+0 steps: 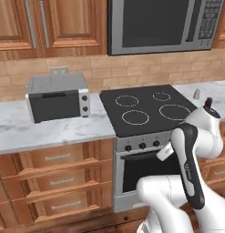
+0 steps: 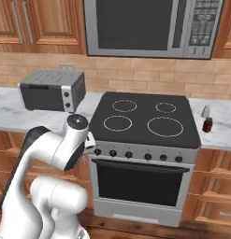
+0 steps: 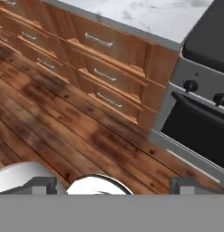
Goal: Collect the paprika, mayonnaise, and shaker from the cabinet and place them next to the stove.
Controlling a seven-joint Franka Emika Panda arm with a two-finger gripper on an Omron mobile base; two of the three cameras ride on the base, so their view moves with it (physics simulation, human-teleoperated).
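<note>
Nearest the base cameras, the white arm (image 1: 189, 182) folds upward in front of the stove (image 2: 145, 122), its elbow level with the steel knob panel. Its gripper (image 3: 113, 183) appears in the hand view as two small dark fingertips (image 3: 43, 185) set far apart, spread wide with nothing between them; beyond them lie a wooden plank floor (image 3: 50, 118), a bank of brown drawers (image 3: 99, 68) under a marble countertop (image 3: 145, 16), and the near left corner of the oven door with two dark knobs.

The black glass cooktop carries four white ring burners and sits between two runs of marble counter. On the right run, just beside the cooktop's far right corner, stand two task items: the shaker (image 2: 205, 111), a pale grey cylinder with a rounded cap, farther back, and the paprika (image 2: 208, 124), a dark red-brown jar with a dark lid, slightly nearer. They stand upright, close together; whether they touch cannot be told. In the left base view the shaker (image 1: 196, 93) is seen on the counter, while the paprika (image 1: 208, 103) is partly hidden behind the arm's joint.

On the left run, a grey toaster oven (image 1: 58, 96) stands against the brick wall. A steel microwave (image 2: 152, 27) hangs above the cooktop, flanked by brown wooden wall cabinets (image 1: 50, 25) with closed doors and vertical silver bar handles.
</note>
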